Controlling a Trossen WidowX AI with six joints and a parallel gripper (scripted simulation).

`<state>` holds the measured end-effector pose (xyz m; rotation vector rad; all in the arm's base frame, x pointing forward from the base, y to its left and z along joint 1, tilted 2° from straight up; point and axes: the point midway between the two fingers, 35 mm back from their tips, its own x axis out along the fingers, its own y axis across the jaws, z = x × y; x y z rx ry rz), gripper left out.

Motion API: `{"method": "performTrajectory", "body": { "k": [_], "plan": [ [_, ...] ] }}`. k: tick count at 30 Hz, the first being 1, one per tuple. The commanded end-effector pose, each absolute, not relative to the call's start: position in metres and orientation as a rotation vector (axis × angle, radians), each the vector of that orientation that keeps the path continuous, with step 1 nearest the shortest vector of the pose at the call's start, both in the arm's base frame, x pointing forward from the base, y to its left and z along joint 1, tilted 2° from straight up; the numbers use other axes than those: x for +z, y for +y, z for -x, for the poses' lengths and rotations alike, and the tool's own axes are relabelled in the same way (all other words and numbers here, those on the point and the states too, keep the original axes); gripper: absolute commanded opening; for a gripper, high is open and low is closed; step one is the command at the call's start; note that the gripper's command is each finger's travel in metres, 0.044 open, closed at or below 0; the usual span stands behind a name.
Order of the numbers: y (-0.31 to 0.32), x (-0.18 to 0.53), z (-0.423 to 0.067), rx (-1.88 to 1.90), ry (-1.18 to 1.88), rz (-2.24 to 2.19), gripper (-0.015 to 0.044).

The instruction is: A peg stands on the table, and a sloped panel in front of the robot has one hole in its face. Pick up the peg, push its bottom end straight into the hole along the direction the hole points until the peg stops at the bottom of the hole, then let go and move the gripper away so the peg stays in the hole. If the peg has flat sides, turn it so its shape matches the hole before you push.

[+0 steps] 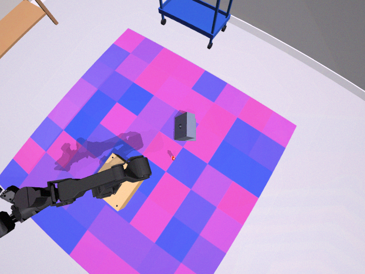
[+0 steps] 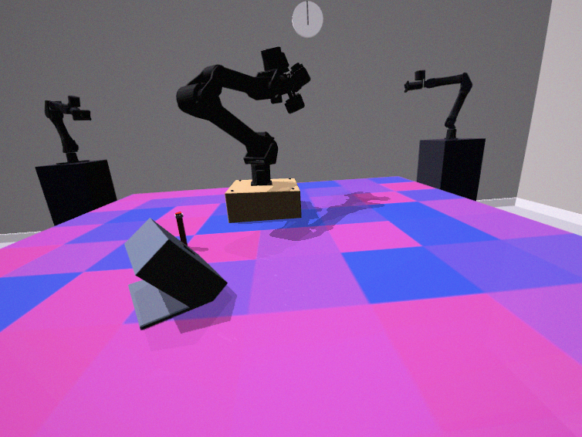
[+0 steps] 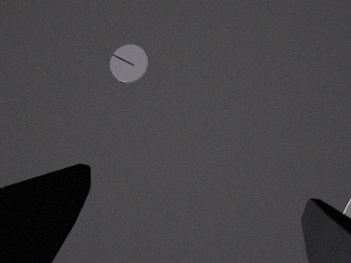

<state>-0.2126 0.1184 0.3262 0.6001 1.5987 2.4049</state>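
Note:
A thin dark peg [image 1: 173, 157] [image 2: 180, 228] with a red top stands upright on the checkered mat [image 1: 235, 165] [image 2: 404, 272]. A grey sloped panel [image 1: 185, 126] [image 2: 174, 270] stands just beyond it, with a small round hole [image 1: 179, 125] in its dark face. In the exterior view I see the panel's back, so the hole is hidden there. My gripper [image 1: 6, 209] [image 2: 300, 89] [image 3: 198, 195] is open and empty. It is raised high above the arm's base and far from the peg. The wrist view shows only the grey wall and its round clock between the two fingers.
The arm stands on a wooden box [image 1: 123, 196] [image 2: 263, 201]. A blue wheeled cart [image 1: 194, 14] and a wooden table [image 1: 14, 26] stand off the mat. Two other arms stand on black pedestals [image 2: 75, 188] [image 2: 451, 164]. A clock [image 2: 306, 18] [image 3: 129, 63] hangs on the wall.

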Motion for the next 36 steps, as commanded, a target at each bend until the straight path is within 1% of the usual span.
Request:
{"method": "performTrajectory", "body": {
  "k": [1,2,19,36],
  "plan": [
    [0.119,0.326,0.213,2.403,1.596,-0.600,0.0426],
    [0.121,0.326,0.212,2.399,1.587,-0.600,0.0440],
    [0.179,0.312,0.192,2.239,1.315,-0.564,0.0440],
    [0.232,0.297,0.156,2.053,1.090,-0.489,0.0440]
  ]
}}
